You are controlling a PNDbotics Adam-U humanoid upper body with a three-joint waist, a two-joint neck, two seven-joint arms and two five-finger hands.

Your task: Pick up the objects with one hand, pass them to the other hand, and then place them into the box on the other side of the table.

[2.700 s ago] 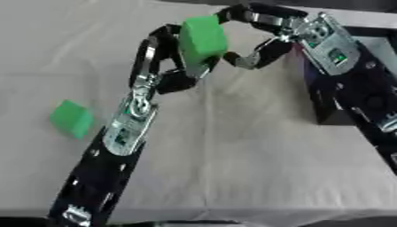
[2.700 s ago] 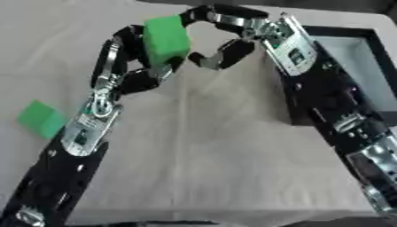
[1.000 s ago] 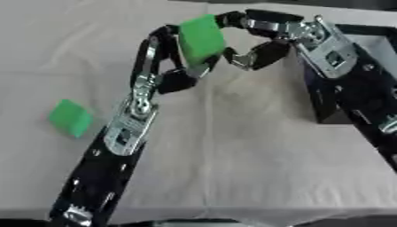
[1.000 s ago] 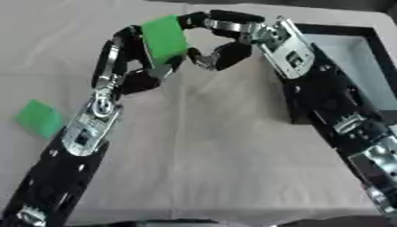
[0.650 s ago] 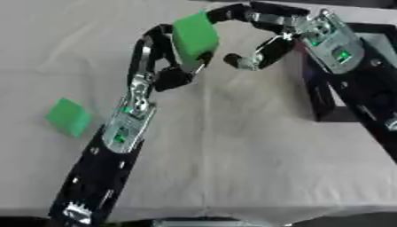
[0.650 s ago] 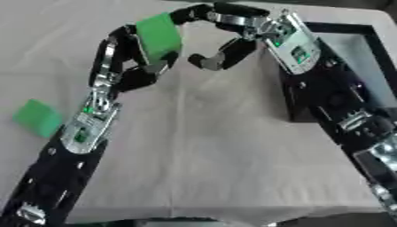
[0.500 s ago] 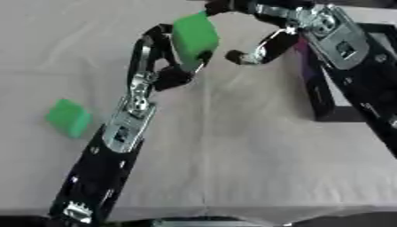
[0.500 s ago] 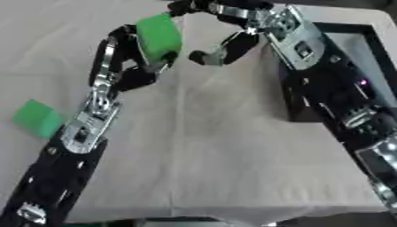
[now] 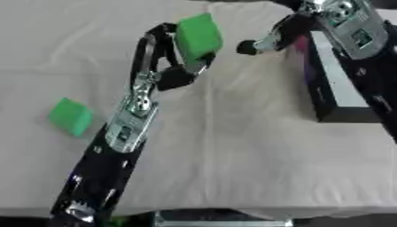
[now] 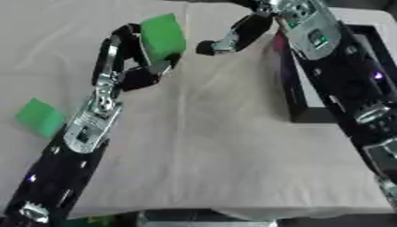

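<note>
Left robot hand [image 9: 177,73]: raised over the far middle of the tabletop, fingers curled round a green block; grasping it from below and from the side.
Green block [image 9: 197,36]: held in the left robot hand, lifted clear of the tabletop, tilted, its upper faces bare.
Right robot hand [image 9: 267,39]: comes in from the upper right; only part of it shows, with curled fingers reaching toward the held block. The fingertips stand just beside the block, apart from it by a narrow gap. It holds nothing.
Second green block [image 9: 71,116]: lies on the tabletop at the left, just beside the left forearm, well apart from both hands.
Box [image 10: 298,95]: black-walled, at the right side of the tabletop, its pale inside partly hidden by the right arm, which lies across it.
Tabletop [image 9: 232,146]: covered in a pale, slightly creased cloth; its near edge runs along the bottom of both views.
Open room: a broad bare stretch of cloth lies between the two arms, from the box's left wall across to the left forearm and down to the near edge. Bare cloth also shows at the far left beyond the second block.
Tight spots: the box's left wall stands near the right hand's wrist; the left forearm passes close by the second block.
</note>
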